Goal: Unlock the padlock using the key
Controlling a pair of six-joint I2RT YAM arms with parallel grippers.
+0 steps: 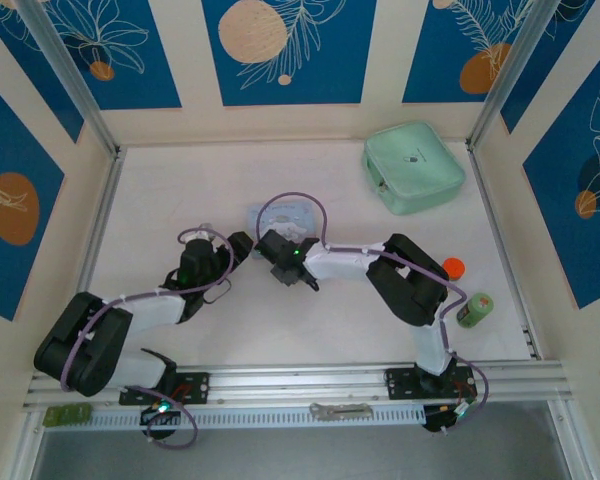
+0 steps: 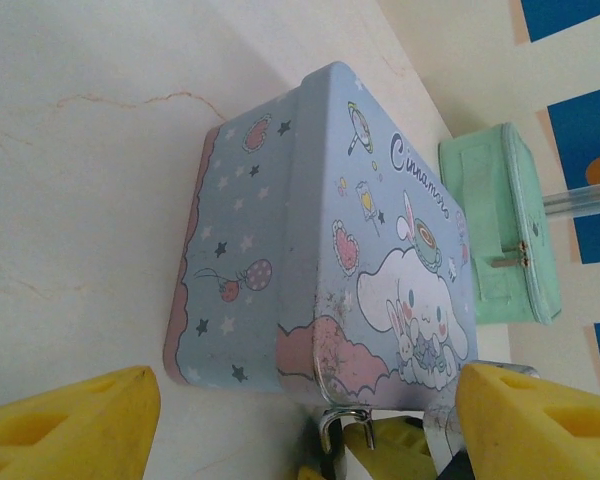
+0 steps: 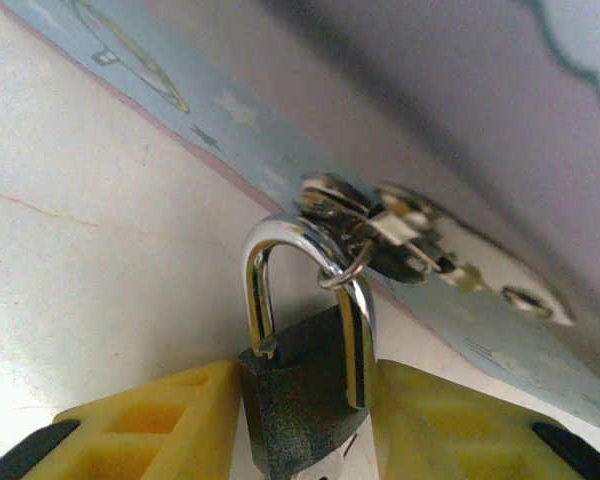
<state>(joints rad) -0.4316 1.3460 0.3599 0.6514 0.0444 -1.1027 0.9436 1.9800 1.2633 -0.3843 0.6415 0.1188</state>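
R gripper (image 3: 305, 425) is clamped on the padlock (image 3: 295, 390): yellow pads (image 3: 150, 425) pressed to both sides of the dark body, lock upright. Shackle (image 3: 265, 245) is hooked thru a small ring on the hasp (image 3: 400, 235) at the tin box (image 2: 310, 230) front. Near leg of the shackle meets the top of the body, but I can't tell if it's seated or popped, the view is too close and soft. Bottom of the lock is cut off by the frame edge; there's a pale bit there, can't ID it.

L gripper (image 2: 305, 400) is wide apart, nothing between the fingers, hanging just off the tin's front. From L wrist cam I see the tin's printed lid and side. The shackle loop and R's yellow pads peek in at the bottom edge, mostly cropped.

Top cam: both wrists meet mid-table (image 1: 180, 200) and R gripper covers the front of the tin, so the lock is hidden under R wrist from up there. Mint pouch (image 1: 413, 165) sits far right, well apart. Orange-capped item (image 1: 453, 267) and green item (image 1: 474, 309) are by R arm's elbow, too small to ID
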